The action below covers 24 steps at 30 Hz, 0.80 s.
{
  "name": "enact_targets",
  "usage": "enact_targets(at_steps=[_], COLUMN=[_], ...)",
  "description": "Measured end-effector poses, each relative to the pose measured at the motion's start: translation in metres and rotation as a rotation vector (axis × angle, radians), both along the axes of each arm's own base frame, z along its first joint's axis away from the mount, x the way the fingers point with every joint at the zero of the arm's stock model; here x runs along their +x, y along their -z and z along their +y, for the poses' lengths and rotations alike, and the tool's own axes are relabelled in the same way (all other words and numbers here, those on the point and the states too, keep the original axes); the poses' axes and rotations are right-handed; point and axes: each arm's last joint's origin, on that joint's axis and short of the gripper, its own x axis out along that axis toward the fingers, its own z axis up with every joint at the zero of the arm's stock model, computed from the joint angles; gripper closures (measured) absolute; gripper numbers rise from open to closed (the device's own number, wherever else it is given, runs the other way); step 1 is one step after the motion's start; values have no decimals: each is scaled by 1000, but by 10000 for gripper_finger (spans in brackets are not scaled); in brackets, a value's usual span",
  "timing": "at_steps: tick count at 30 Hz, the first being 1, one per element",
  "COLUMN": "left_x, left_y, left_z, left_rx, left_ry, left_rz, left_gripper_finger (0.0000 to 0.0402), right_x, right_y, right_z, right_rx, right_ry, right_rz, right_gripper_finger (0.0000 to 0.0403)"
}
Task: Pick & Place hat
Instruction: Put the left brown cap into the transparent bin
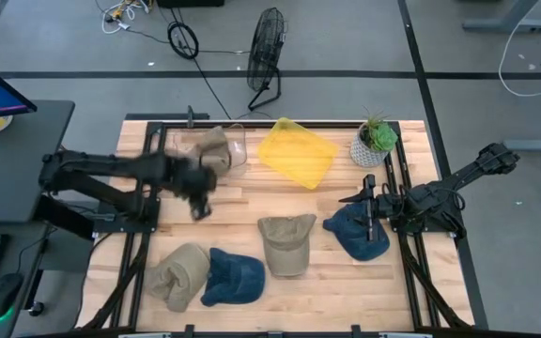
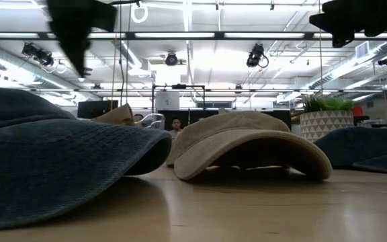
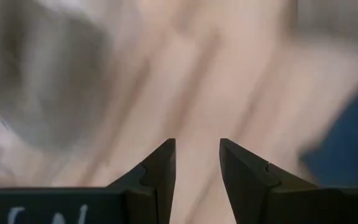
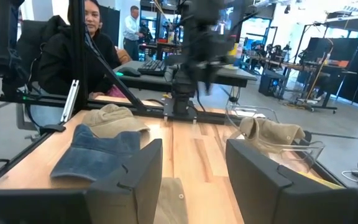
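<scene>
Several hats lie on the wooden table: a tan cap [image 1: 286, 242] in the middle, a blue hat [image 1: 357, 235] at the right, and a tan hat [image 1: 178, 274] and a blue hat [image 1: 233, 277] at the near left. Another tan cap [image 1: 212, 144] sits in a clear container [image 1: 236, 150] at the far left. My left gripper [image 1: 200, 205] is open and empty above bare table near that container; its fingers [image 3: 160, 171] show blurred wood between them. My right gripper [image 1: 353, 199] is open and empty, level, above the right blue hat, pointing toward the table's left.
A yellow tray [image 1: 297, 152] and a potted plant [image 1: 376, 139] stand at the far edge. Black frame rails [image 1: 404, 235] run along the table's left and right sides. A person [image 4: 73, 56] sits beyond the table's left side. Bare wood [image 1: 252, 202] lies between the hats.
</scene>
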Motion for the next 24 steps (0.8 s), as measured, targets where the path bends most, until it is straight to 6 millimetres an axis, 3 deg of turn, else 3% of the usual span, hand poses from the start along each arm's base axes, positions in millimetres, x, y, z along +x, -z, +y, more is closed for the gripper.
enact_targets(at_steps=[8, 18, 24], left_x=[-17, -42, -52], left_y=[38, 57, 76], left_z=[-67, -123, -151], left_rx=[-146, -225, -208], left_ry=[91, 135, 102], left_rz=[83, 98, 169], left_gripper_finger=[273, 292, 275], right_x=[0, 0, 0], right_y=[3, 6, 7], right_z=[0, 0, 0], right_rx=[-15, 9, 9], right_ry=[0, 1, 1], right_rz=[28, 56, 62], right_gripper_finger=[222, 222, 222])
